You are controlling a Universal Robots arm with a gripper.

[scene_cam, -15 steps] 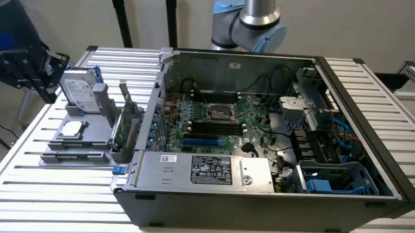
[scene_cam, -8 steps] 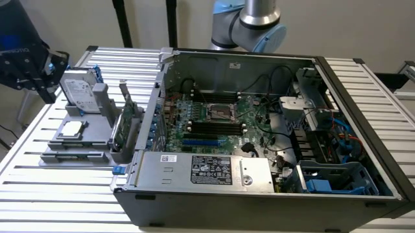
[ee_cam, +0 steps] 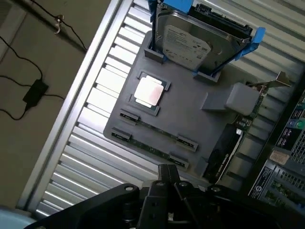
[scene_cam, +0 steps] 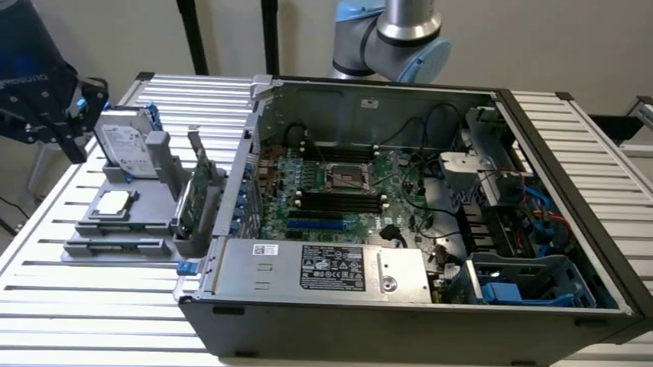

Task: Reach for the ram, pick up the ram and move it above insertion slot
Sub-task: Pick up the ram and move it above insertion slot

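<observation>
Gripper [scene_cam: 49, 126] hangs at the exterior view's left, near the hard drive [scene_cam: 128, 149] on the gray fixture [scene_cam: 102, 248]. The claw is closed. The ram [ee_cam: 157, 130] sits on edge in a fixture slot, just beside the CPU [ee_cam: 149, 91] and not gripped. The open computer case [scene_cam: 408, 313] stands beside the fixture.

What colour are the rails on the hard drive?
Blue; the rails show best in the wrist view.
</observation>
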